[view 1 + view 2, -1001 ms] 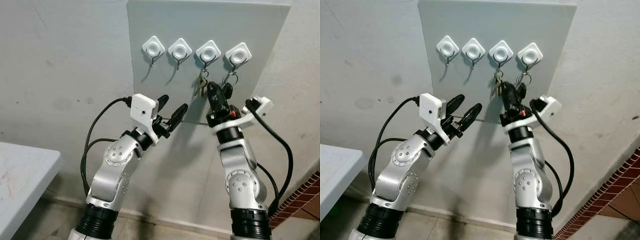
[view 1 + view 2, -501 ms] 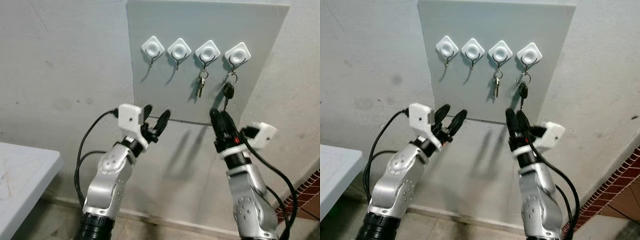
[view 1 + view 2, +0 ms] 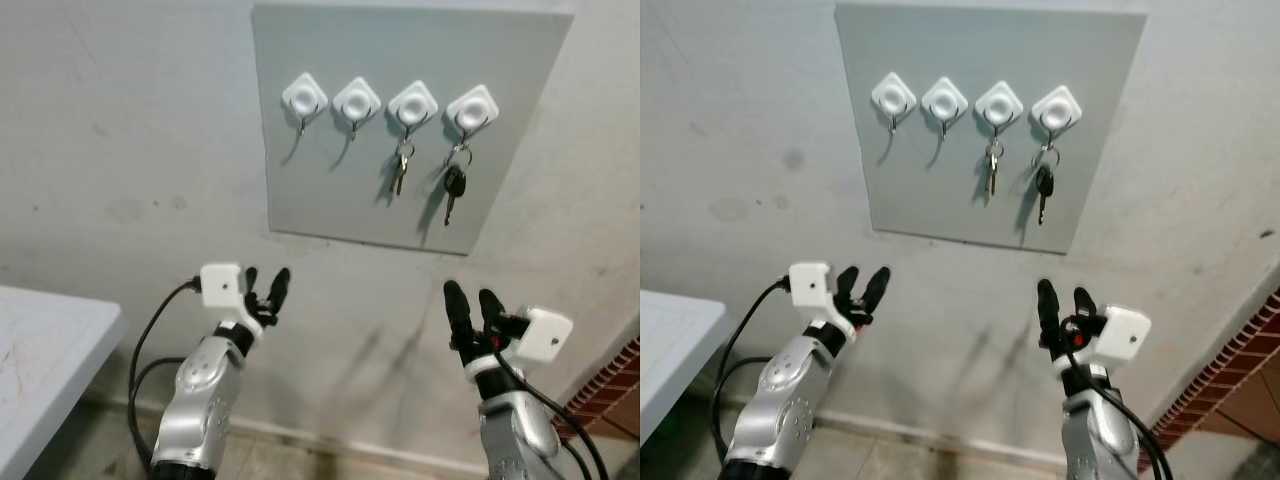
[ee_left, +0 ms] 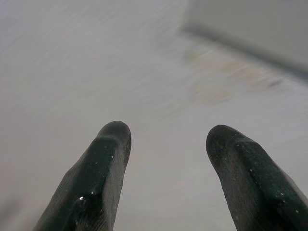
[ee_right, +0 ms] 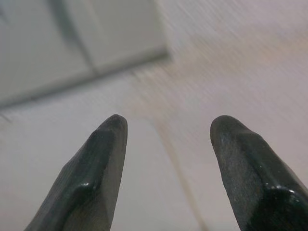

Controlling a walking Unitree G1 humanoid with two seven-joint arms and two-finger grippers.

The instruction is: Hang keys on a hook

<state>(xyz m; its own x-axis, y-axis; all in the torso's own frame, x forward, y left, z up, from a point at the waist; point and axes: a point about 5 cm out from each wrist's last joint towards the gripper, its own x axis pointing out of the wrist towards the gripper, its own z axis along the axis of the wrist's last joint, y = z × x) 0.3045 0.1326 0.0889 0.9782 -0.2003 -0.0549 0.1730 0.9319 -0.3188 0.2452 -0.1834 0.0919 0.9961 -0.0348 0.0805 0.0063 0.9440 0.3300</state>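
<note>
- Right gripper (image 3: 470, 302): fingers spread, nothing between them, held low and well below the grey board (image 3: 300, 180), tips pointing up at the wall (image 3: 120, 120).
- Left gripper (image 3: 266, 288): fingers likewise parted and empty, at about the same height, below the board's lower left corner.
- Keys: silver key (image 3: 400, 172) hanging from the third hook (image 3: 413, 104) counted from the robot's left; black-headed key (image 3: 453, 188) hanging from the fourth hook (image 3: 472, 107). Both dangling free, touching no gripper.
- Two leftmost hooks (image 3: 305, 97) bare.
- Judged from this: hanging looks done, with only backing away left.
- To do that well: draw both arms straight down and back from the wall, fingers kept apart, well clear of the dangling keys so that no finger or cable brushes a ring off its hook.
- Worth keeping the left arm's trailing cable away from the white table (image 3: 40, 340) at the left edge.
- Hard to make out: whether each ring sits fully in the crook of its hook or only on the tip; too small to tell.
- Wrist views blurred: bare wall and a board edge beyond the fingertips (image 5: 103, 139), little else.
- Cut off: lower arms and the floor at the bottom edge, most of the table, and a strip of brick (image 3: 610, 390) at the right.
</note>
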